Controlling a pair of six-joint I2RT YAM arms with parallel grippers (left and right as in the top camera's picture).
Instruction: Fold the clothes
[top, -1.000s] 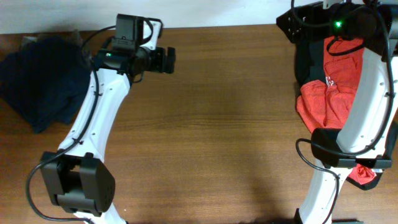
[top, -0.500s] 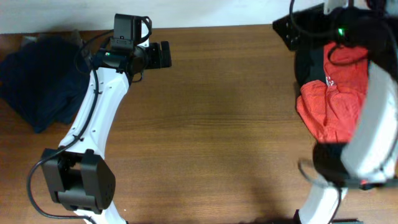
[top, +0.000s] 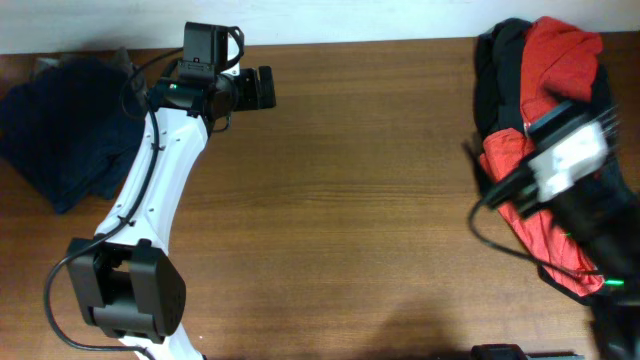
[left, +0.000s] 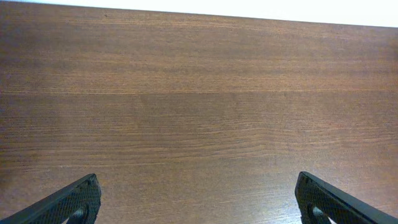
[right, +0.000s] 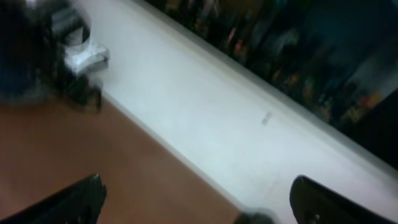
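Note:
A heap of dark navy clothes (top: 62, 125) lies at the table's far left. A red T-shirt (top: 545, 125) lies on black garments (top: 492, 75) at the far right. My left gripper (top: 262, 88) is open and empty over bare wood near the back edge, right of the navy heap; its fingertips (left: 198, 205) frame only tabletop. My right arm (top: 575, 190) is a blur over the red T-shirt. Its gripper (right: 199, 202) is open and empty in the right wrist view, pointing past the table edge at a white surface.
The wooden table (top: 350, 200) spans the view, with its back edge against a white surface (top: 350, 20). The right wrist view shows the table's edge, a white surface (right: 205, 118) and dark clutter beyond.
My right arm has swung fast from the back right corner toward the front, uncovering the top of the red T-shirt. The left arm has barely moved and stays open.

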